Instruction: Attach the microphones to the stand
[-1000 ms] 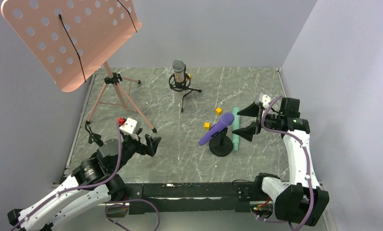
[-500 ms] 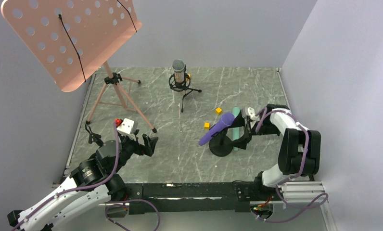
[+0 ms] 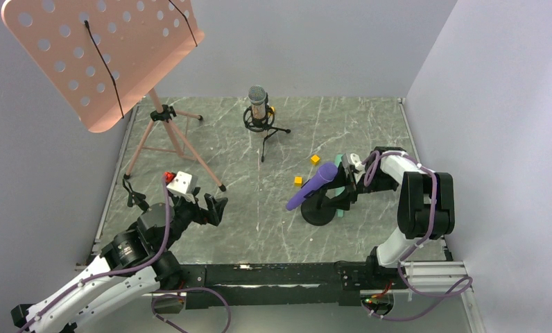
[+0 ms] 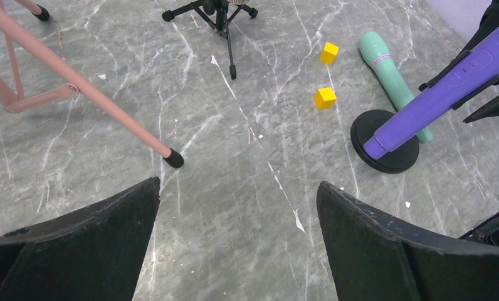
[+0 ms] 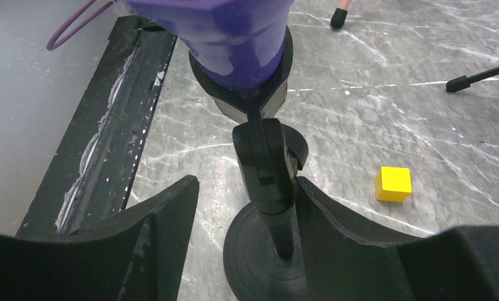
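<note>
The purple microphone (image 3: 315, 184) sits tilted in the clip of a black round-base stand (image 3: 317, 214), also seen in the left wrist view (image 4: 447, 91). My right gripper (image 3: 339, 187) is low beside it. In the right wrist view its jaws (image 5: 247, 182) straddle the stand's post (image 5: 269, 169): the right finger touches it, the left stands apart. The mint green microphone (image 4: 388, 69) lies on the table behind the stand, partly hidden from above. The silver-pink microphone (image 3: 258, 104) stands in a small tripod at the back. My left gripper (image 3: 214, 207) (image 4: 239, 183) is open over bare table.
Two yellow cubes (image 3: 315, 159) (image 3: 298, 181) lie left of the mint microphone. A pink music stand (image 3: 100, 55) rises at the back left, with one foot (image 4: 173, 158) near my left gripper. Walls close the table on the back and right.
My right arm has swung in and down from the right to the round-base stand, and its jaws have narrowed around the post. The left arm has barely moved.
</note>
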Available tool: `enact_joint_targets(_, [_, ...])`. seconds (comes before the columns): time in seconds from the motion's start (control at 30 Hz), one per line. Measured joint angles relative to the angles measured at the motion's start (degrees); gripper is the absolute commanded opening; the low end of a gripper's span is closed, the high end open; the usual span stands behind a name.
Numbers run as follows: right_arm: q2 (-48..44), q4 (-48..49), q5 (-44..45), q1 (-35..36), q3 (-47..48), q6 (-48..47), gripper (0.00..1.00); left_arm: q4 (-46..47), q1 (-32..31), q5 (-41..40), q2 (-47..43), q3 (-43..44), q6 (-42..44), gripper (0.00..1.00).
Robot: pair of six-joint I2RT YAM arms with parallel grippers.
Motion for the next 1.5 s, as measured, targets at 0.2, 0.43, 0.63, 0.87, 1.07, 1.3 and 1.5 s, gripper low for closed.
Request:
enact_joint_targets(0.2, [0.39, -0.28, -1.31, 0.09, 0.74, 0.37, 0.58, 0.0, 0.0, 0.0, -0.28, -0.02, -0.22, 0.99])
enact_joint_targets(0.43, [0.39, -0.31, -2.51, 0.15, 0.92, 1.38, 0.59, 0.02, 0.0, 0.0, -1.25, -0.28, -0.57, 0.99])
enact_joint_targets(0.63, [0.37, -0.31, -2.73, 0.13, 1.01, 3.13, 0.57, 0.0, 0.0, 0.0, -1.25, -0.83, -0.61, 0.99])
enact_joint_targets(0.87, [-0.59, -0.33, -2.93, -0.44, 1.09, 4.22, 0.67, 0.0, 0.0, 0.02, -1.2, -0.85, -0.63, 0.99])
enact_joint_targets(1.07, [-2.89, -0.33, -2.89, -2.23, 0.61, 5.68, 0.75, 0.02, 0.0, 0.02, -1.2, -0.85, -0.63, 0.99])
enact_joint_targets(1.3, [-6.03, 2.73, -2.58, -2.93, -0.28, 13.46, 0.99, 0.02, 0.0, 0.0, -0.94, -0.83, -0.63, 0.99])
enact_joint_targets(1.5, [-16.0, 24.06, 1.33, -3.39, -7.21, 38.45, 1.0, 0.02, 0.0, 0.02, -0.81, -0.83, -0.63, 0.99])
